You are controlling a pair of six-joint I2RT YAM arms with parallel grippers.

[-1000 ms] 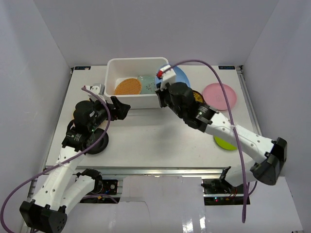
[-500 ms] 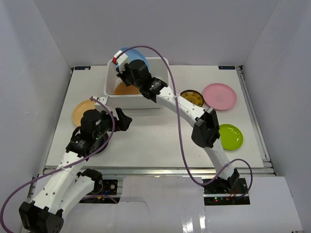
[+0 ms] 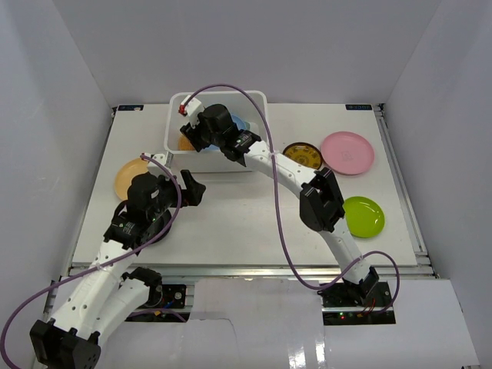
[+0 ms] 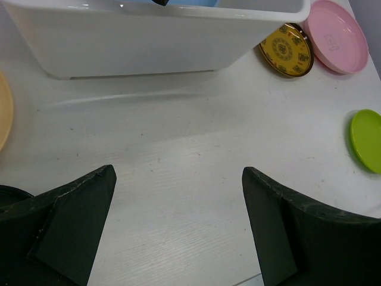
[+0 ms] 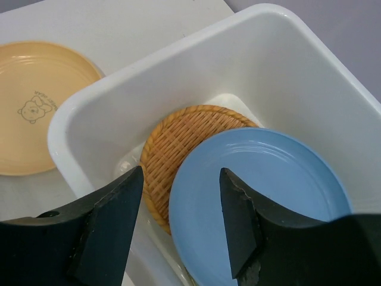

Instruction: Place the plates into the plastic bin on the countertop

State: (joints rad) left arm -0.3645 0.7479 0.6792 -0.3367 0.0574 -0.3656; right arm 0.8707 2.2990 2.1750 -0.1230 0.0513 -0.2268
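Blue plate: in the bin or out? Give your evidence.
In: the blue plate lies inside the bin, below its rim, overlapping the woven plate.

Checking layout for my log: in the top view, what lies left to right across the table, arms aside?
orange plate, plastic bin, patterned plate, pink plate; the lime green plate sits below the pink one, so left out.

Right gripper point(image 5: 180, 179): moved from the right rim of the plastic bin point(image 3: 219, 161), across its top, down into its left half; jaws, formerly clamped, now parted. Blue plate point(image 5: 262, 185): formerly gripped and raised above the bin, now released, lying inside and overlapping the woven plate point(image 5: 178, 140). Right arm point(image 3: 284, 173): swung left, uncovering the patterned plate point(image 3: 303, 154) and lime green plate point(image 3: 363, 216). Left arm point(image 3: 142, 207): shifted slightly, uncovering the orange plate point(image 3: 129, 177).
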